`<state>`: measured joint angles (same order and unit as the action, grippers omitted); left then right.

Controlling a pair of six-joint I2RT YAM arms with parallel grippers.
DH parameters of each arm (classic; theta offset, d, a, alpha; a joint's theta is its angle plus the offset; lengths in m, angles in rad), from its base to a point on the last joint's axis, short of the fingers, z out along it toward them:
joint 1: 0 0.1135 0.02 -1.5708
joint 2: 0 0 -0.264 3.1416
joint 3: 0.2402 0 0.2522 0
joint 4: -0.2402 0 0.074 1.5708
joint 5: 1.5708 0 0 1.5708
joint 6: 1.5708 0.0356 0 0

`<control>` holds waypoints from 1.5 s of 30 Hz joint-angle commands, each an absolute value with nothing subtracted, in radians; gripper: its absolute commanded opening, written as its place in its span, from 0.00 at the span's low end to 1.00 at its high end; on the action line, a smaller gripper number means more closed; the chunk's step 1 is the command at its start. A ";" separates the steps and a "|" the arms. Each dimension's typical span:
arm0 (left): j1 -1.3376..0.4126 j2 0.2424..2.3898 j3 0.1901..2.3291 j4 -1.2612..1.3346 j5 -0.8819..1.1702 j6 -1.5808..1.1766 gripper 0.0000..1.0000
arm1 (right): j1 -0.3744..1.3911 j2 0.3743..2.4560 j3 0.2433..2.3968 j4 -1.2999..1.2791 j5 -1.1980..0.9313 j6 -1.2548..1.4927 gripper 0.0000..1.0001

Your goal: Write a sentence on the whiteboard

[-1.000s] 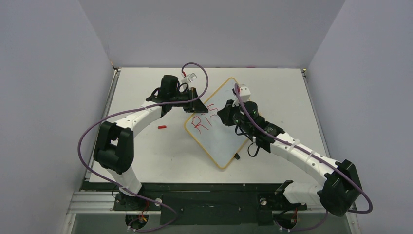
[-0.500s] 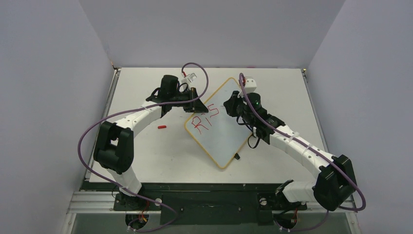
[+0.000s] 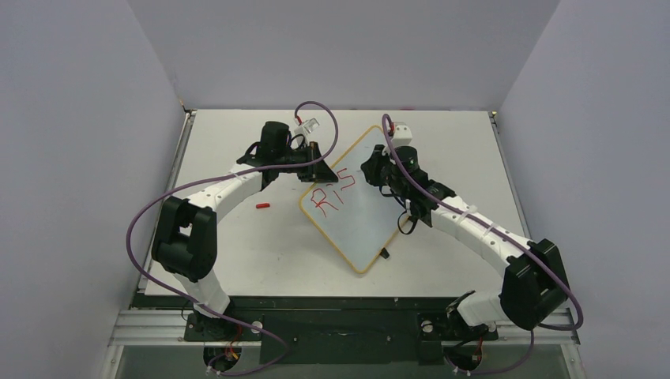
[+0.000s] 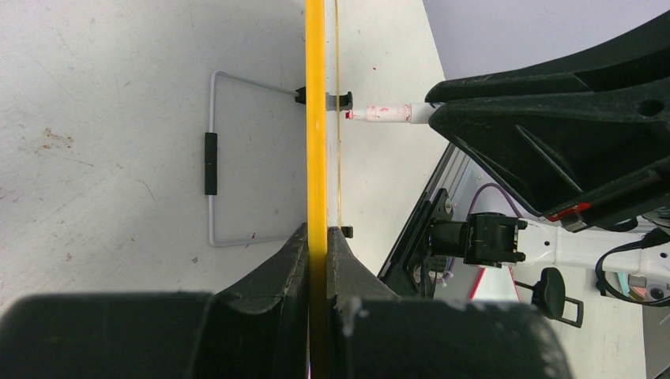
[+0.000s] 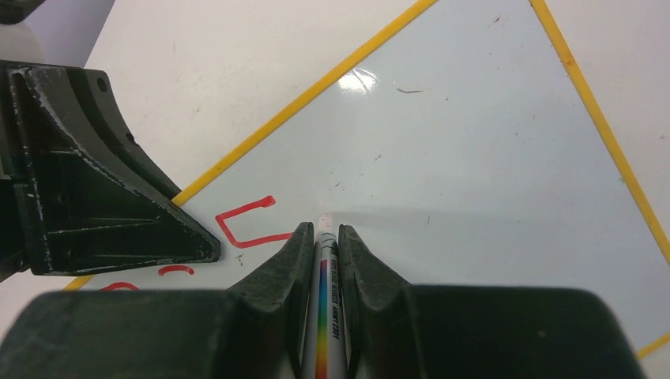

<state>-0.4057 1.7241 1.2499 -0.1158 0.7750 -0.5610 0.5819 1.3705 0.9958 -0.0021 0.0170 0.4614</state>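
Note:
The whiteboard [image 3: 359, 225] lies as a diamond at mid-table, white with a thin yellow frame and red letters [image 3: 332, 191] at its left corner. My left gripper [image 3: 318, 170] is shut on its frame edge [image 4: 316, 118]; the jaws clamp the yellow rim [image 4: 318, 237]. My right gripper [image 3: 371, 175] is shut on a white marker [image 5: 324, 316] with a rainbow stripe. The marker's tip rests at the board's surface [image 5: 474, 158], just right of a red stroke [image 5: 245, 225]. The marker also shows in the left wrist view [image 4: 379, 113], pointing at the board.
A small red cap [image 3: 262, 206] lies on the table left of the board. A wire stand [image 4: 212, 158] and black clips [image 4: 341, 99] sit at the board's edge. The left gripper's finger [image 5: 87, 197] is close to the marker's left.
My right gripper has moved with the marker up and away along the board, uncovering a finished red "5". The left gripper and the board have not moved.

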 commanded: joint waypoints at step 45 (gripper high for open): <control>-0.418 1.665 1.254 -0.063 0.821 -0.528 0.00 | 0.525 1.452 1.069 0.052 -0.107 0.486 0.00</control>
<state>-0.4049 1.7214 1.2449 -0.1158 0.7734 -0.5610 0.5022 1.4719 1.0828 0.0303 -0.0685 0.4843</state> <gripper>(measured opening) 0.040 0.101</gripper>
